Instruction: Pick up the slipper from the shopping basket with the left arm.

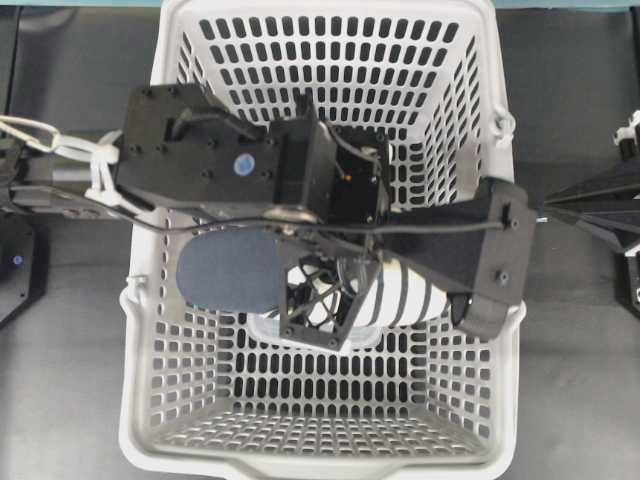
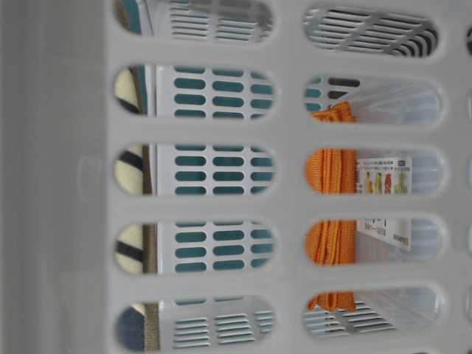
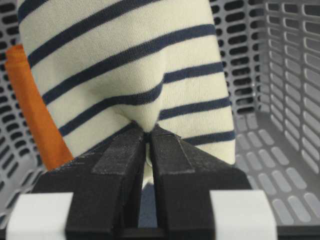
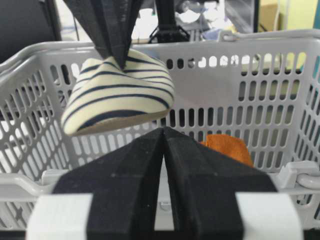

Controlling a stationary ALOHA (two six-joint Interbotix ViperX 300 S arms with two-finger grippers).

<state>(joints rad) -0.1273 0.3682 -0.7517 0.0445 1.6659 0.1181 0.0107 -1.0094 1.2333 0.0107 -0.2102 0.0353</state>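
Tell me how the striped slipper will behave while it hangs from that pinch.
The slipper is probably soft: its upper puckers where the left gripper pinches it. It seems light, since a small fold of fabric carries it above the basket floor. Held off-centre, it may sag or swing, and the fabric might slip.

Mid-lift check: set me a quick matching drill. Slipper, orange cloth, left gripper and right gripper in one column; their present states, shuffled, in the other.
1 slipper
2 orange cloth
3 left gripper
4 right gripper

a shut, holding nothing, outside the shopping basket
b low inside the basket
c hanging clear of the basket floor
d pinching striped fabric

Pairs: 1-c, 2-b, 3-d, 4-a
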